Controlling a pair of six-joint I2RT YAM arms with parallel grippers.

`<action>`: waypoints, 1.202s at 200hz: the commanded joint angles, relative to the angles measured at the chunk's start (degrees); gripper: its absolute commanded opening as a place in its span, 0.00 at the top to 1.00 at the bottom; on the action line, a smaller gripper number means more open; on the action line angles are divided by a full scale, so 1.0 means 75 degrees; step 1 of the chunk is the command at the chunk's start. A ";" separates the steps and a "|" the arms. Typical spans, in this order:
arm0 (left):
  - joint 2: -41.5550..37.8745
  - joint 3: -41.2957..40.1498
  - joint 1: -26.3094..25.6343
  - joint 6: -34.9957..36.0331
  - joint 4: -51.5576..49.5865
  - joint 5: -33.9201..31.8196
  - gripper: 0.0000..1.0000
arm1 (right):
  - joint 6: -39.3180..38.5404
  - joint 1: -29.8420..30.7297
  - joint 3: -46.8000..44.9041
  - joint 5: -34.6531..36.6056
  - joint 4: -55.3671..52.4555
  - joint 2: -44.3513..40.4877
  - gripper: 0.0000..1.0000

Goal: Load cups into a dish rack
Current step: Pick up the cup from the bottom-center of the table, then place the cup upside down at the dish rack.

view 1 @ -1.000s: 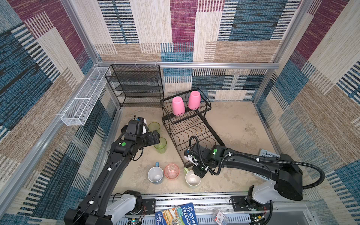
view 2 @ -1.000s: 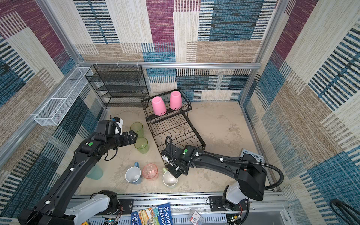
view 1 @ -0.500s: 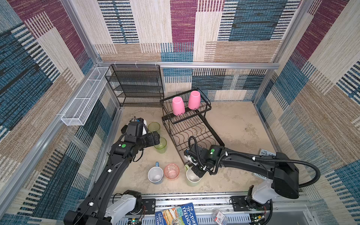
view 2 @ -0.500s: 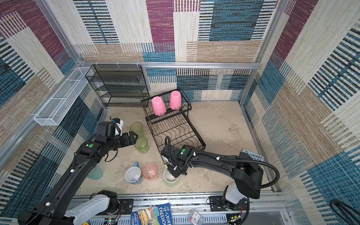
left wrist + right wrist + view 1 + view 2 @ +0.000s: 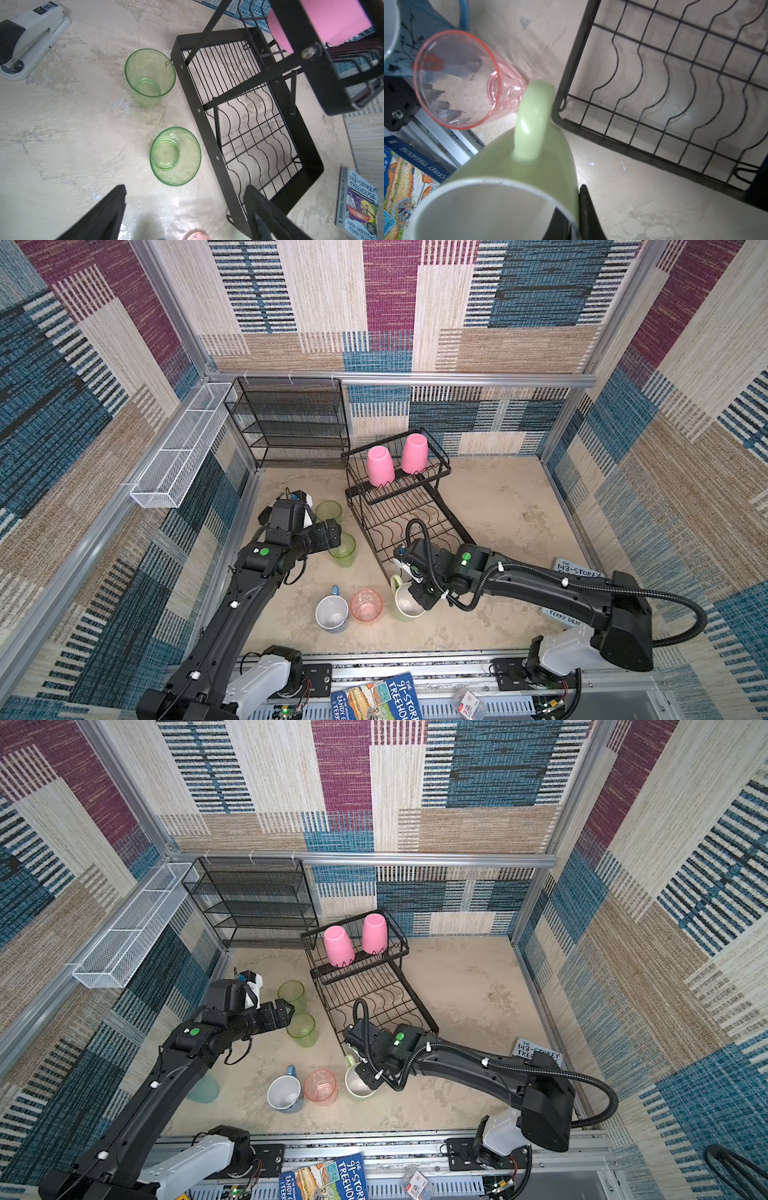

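— Where do we find the black wire two-tier dish rack (image 5: 415,523)?
— On the beige worktop (image 5: 498,506), two opaque pink plastic tumblers (image 5: 380,466) (image 5: 414,452) upside down in its upper basket.
— And our right hand (image 5: 420,598)?
— Clamped on the wall of the pale-green handled mug (image 5: 401,606), just beside the rack's near corner.
— Our left hand (image 5: 187,195)?
— Spread wide, holding nothing, near an upright clear-green tumbler (image 5: 175,155).

we see a mottled beige tabletop (image 5: 498,506). standing on it: black wire dish rack (image 5: 208,133), a clear-green tumbler (image 5: 150,74) and a second clear-green tumbler (image 5: 175,155) just beside its long side, blue mug (image 5: 331,612) just beside clear-pink tumbler (image 5: 365,605), teal tumbler (image 5: 203,1089) by the left wall, grey stapler (image 5: 27,39), treehouse book (image 5: 357,205), black mesh shelf (image 5: 291,423) at the back.
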 commanded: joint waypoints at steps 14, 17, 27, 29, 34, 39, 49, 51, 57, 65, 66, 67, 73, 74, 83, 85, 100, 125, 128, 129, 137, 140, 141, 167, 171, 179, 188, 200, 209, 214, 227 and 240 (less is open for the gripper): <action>0.0023 0.0025 0.0007 -0.0200 0.0131 0.0170 0.09 | -0.0203 0.0003 0.0385 0.0667 0.0346 -0.0463 1.00; 0.0027 0.0027 0.0017 -0.0209 0.0122 0.0172 0.09 | -0.0236 0.0000 0.0397 0.0702 0.0388 -0.0500 1.00; 0.0025 0.0038 0.0009 -0.0235 0.0112 0.0192 0.09 | -0.0286 0.0000 0.0454 0.0832 0.0521 -0.0636 1.00; 0.0014 0.0036 0.0008 -0.0238 0.0117 0.0195 0.09 | -0.0294 -0.0001 0.0462 0.0848 0.0551 -0.0670 1.00; 0.0003 0.0038 0.0013 -0.0245 0.0115 0.0212 0.09 | -0.0322 0.0001 0.0468 0.0896 0.0639 -0.0738 1.00; -0.0015 0.0030 0.0017 -0.0270 0.0119 0.0229 0.09 | -0.0350 0.0002 0.0461 0.0913 0.0719 -0.0793 1.00; -0.0013 0.0027 0.0012 -0.0296 0.0119 0.0251 0.09 | -0.0417 0.0004 0.0429 0.0921 0.0873 -0.0873 1.00; -0.0019 0.0027 0.0014 -0.0306 0.0119 0.0262 0.09 | -0.0426 -0.0003 0.0432 0.0923 0.0906 -0.0879 1.00; -0.0018 0.0027 0.0009 -0.0320 0.0125 0.0286 0.09 | -0.0449 -0.0002 0.0434 0.0927 0.0975 -0.0899 1.00; -0.0032 0.0016 0.0009 -0.0341 0.0125 0.0309 0.09 | -0.0502 -0.0002 0.0429 0.0961 0.1049 -0.0930 1.00; -0.0027 0.0016 0.0008 -0.0349 0.0128 0.0311 0.09 | -0.0495 0.0002 0.0426 0.0966 0.1059 -0.0929 1.00; -0.0030 0.0015 0.0007 -0.0346 0.0129 0.0312 0.09 | -0.0497 0.0004 0.0424 0.0969 0.1058 -0.0934 1.00; -0.0025 0.0015 0.0009 -0.0364 0.0131 0.0324 0.09 | -0.0520 0.0004 0.0423 0.0993 0.1096 -0.0961 1.00; -0.0029 0.0021 0.0014 -0.0366 0.0131 0.0324 0.09 | -0.0528 0.0005 0.0423 0.0994 0.1100 -0.0967 1.00; -0.0031 0.0026 0.0013 -0.0378 0.0123 0.0353 0.09 | -0.0574 -0.0002 0.0422 0.1016 0.1186 -0.1005 1.00; -0.0032 0.0027 0.0009 -0.0379 0.0126 0.0358 0.09 | -0.0587 0.0001 0.0422 0.1050 0.1216 -0.1041 1.00; -0.0033 0.0040 0.0009 -0.0418 0.0140 0.0403 0.09 | -0.0660 -0.0001 0.0439 0.1323 0.1396 -0.1141 1.00; -0.0049 0.0050 0.0016 -0.0602 0.0183 0.0547 0.09 | -0.0932 0.0006 0.0396 0.1991 0.2029 -0.1371 1.00; -0.0055 0.0045 0.0017 -0.0635 0.0200 0.0582 0.09 | -0.0995 0.0005 0.0385 0.2057 0.2153 -0.1391 1.00; -0.0056 0.0042 0.0018 -0.0648 0.0201 0.0594 0.09 | -0.1011 0.0006 0.0380 0.2076 0.2191 -0.1400 1.00; -0.0068 0.0039 0.0014 -0.0753 0.0224 0.0704 0.10 | -0.1156 0.0001 0.0300 0.2250 0.2522 -0.1500 1.00; -0.0065 0.0049 0.0008 -0.0799 0.0224 0.0729 0.10 | -0.1216 0.0004 0.0263 0.2309 0.2667 -0.1529 1.00; -0.0066 0.0050 0.0007 -0.0818 0.0225 0.0749 0.10 | -0.1239 0.0005 0.0249 0.2319 0.2724 -0.1539 1.00; -0.0092 0.0085 0.0010 -0.1295 0.0290 0.1198 0.11 | -0.1905 0.0000 -0.0299 0.2607 0.4230 -0.1872 1.00; -0.0106 0.0096 0.0018 -0.1377 0.0304 0.1261 0.11 | -0.2011 -0.0001 -0.0411 0.2631 0.4458 -0.1913 1.00; -0.0126 0.0115 0.0016 -0.1550 0.0278 0.1350 0.11 | -0.2220 -0.0003 -0.0622 0.2621 0.5006 -0.1993 1.00; -0.0160 0.0121 0.0019 -0.1772 0.0265 0.1439 0.11 | -0.2461 0.0005 -0.0809 0.2562 0.5507 -0.2024 1.00; -0.0214 0.0172 0.0019 -0.2004 0.0182 0.1506 0.11 | -0.2690 0.0004 -0.0988 0.2408 0.6034 -0.2046 1.00; -0.0272 0.0228 0.0024 -0.2163 0.0055 0.1477 0.11 | -0.2793 0.0003 -0.1159 0.2320 0.6402 -0.2082 1.00; -0.0308 0.0268 0.0017 -0.2233 -0.0035 0.1426 0.11 | -0.2850 -0.0004 -0.1275 0.2260 0.6590 -0.2104 1.00; -0.0382 0.0414 0.0020 -0.2370 -0.0356 0.1249 0.11 | -0.3000 -0.0002 -0.1514 0.2099 0.6985 -0.2118 1.00; -0.0407 0.0615 0.0019 -0.2349 -0.0653 0.1143 0.11 | -0.3137 0.0004 -0.1743 0.1959 0.7425 -0.2115 1.00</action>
